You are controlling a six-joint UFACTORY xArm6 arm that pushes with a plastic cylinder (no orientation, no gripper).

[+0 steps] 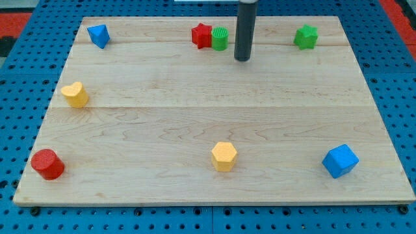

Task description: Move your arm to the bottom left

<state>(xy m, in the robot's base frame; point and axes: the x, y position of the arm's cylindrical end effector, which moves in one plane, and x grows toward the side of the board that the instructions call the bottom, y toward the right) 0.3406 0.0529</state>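
My tip (242, 59) is at the end of the dark rod, near the view's top centre of the wooden board (214, 110). It stands just right of the green cylinder (220, 39), apart from it. The red star (202, 35) touches the green cylinder on its left. The red cylinder (47, 164) sits at the board's bottom left corner. The yellow heart-shaped block (75, 94) lies at the left edge, above the red cylinder.
A blue triangular block (99, 35) is at the top left. A green star (305, 37) is at the top right. A yellow hexagon (223, 156) lies at bottom centre. A blue cube (340, 160) sits at bottom right. Blue pegboard surrounds the board.
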